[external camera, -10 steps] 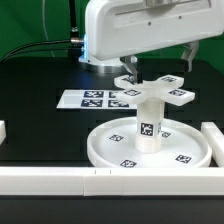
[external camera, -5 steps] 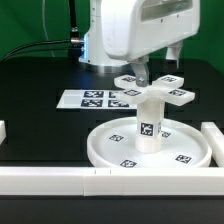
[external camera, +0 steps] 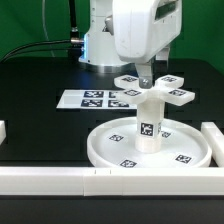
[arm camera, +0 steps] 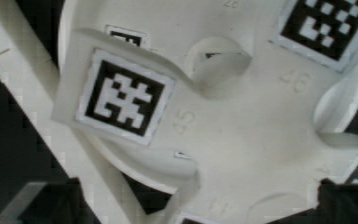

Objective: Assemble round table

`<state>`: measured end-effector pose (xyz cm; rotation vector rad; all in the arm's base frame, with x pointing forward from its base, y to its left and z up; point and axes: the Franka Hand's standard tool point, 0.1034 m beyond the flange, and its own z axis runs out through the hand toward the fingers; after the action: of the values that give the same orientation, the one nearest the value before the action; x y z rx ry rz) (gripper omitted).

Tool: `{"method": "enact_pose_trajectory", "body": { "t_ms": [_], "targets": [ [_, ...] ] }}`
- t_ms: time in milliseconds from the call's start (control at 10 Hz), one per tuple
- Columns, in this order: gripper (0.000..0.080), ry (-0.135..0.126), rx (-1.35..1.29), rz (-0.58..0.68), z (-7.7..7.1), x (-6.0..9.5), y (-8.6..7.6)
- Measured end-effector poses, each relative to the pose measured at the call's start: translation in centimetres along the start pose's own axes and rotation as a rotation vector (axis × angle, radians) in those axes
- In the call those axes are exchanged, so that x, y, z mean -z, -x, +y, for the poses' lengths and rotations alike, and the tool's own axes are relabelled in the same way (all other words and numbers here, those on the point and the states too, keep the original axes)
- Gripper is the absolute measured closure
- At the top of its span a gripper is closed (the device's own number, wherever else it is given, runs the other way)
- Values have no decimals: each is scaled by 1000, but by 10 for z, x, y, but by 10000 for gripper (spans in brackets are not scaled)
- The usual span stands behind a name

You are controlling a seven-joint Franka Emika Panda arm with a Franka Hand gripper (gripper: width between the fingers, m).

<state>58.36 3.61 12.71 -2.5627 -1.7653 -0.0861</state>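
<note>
The round table's white disc [external camera: 101, 150] lies rim up at the front. Its tagged white post [external camera: 148, 126] stands upright on the central hub. A white cross-shaped foot piece [external camera: 165, 93] with tags on its arms sits on top of the post. My gripper [external camera: 146, 76] hangs straight down over the middle of the cross, with a finger reaching to it. In the wrist view the cross [arm camera: 247, 120] fills the picture. My dark fingertips [arm camera: 51, 200] stand wide apart at either side of it, so the gripper [arm camera: 202, 205] looks open.
The marker board [external camera: 88, 98] lies behind the disc toward the exterior view's left. White border rails run along the front [external camera: 60, 180], at the right [external camera: 212, 136] and at the left edge [external camera: 3, 130]. The arm's base stands at the back.
My hand has turned about its vertical axis above the cross. The cross, post and disc have not visibly moved.
</note>
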Motion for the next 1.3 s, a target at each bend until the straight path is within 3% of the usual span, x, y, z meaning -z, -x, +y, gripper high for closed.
{"method": "enact_pose_trajectory", "body": {
  "t_ms": [400,1300],
  "targets": [
    [150,13,300,-39,-6,-7,5],
    [150,-3,285,-41,-14,-21,7]
  ]
}}
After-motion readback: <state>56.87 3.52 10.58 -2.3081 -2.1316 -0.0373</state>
